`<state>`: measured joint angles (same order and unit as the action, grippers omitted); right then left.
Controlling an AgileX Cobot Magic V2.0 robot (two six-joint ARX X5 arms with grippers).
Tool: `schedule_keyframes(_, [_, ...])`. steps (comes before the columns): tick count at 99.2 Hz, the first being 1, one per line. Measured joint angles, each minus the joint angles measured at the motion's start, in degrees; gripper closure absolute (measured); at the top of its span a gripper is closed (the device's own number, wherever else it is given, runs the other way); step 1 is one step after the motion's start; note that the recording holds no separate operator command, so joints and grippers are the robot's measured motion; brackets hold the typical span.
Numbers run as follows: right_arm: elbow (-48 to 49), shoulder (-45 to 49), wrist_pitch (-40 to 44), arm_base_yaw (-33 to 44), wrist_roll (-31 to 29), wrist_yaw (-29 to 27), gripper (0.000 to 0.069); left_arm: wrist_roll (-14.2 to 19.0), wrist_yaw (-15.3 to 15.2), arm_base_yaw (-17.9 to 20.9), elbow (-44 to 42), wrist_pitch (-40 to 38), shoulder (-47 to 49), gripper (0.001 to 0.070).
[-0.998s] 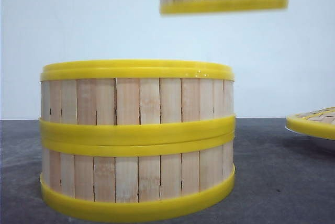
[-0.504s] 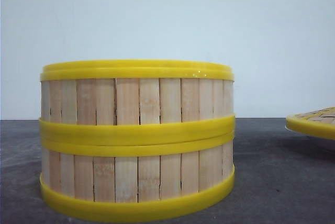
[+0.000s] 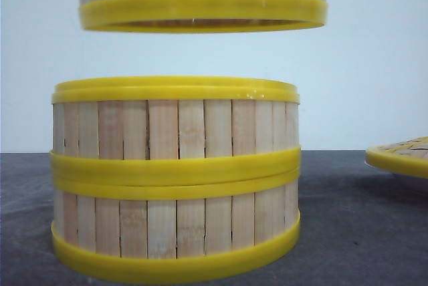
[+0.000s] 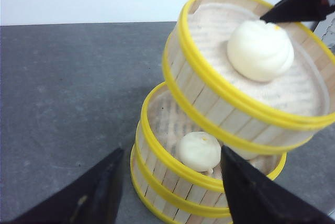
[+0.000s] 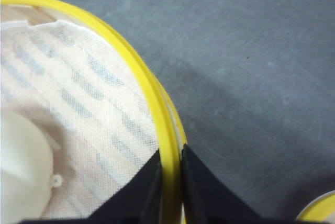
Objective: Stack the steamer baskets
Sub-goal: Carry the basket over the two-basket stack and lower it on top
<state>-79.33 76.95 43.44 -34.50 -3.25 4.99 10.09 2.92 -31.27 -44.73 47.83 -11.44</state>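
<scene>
Two steamer baskets stand stacked on the table, the upper basket [image 3: 175, 129] on the lower basket [image 3: 175, 226]. A third basket [image 3: 200, 5] hangs in the air just above them, with a gap between. In the left wrist view this held basket [image 4: 209, 103] is tilted and carries a white bun [image 4: 260, 50]. The stack's top basket [image 4: 157, 145] holds another bun [image 4: 198, 150]. My right gripper [image 5: 170, 153] is shut on the held basket's yellow rim [image 5: 131, 62]. My left gripper [image 4: 171, 152] is open beside the stack and holds nothing.
A woven lid with a yellow rim [image 3: 401, 156] lies at the right edge of the dark grey table [image 3: 354, 232]; its rim [image 5: 319, 211] also shows in the right wrist view. A white wall stands behind.
The held basket has moved left from the upper right, rose almost out of view, then came down over the stack. The stack and lid have not moved.
</scene>
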Motion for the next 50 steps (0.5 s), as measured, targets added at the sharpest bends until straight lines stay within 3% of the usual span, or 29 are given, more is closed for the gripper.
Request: schedule_keyframes(50, [1.77, 5.40, -4.46, -1.79, -1.11, 0.63, 0.0660, 0.00, 0.02, 0.00, 0.00, -0.02, 0.00, 0.0363])
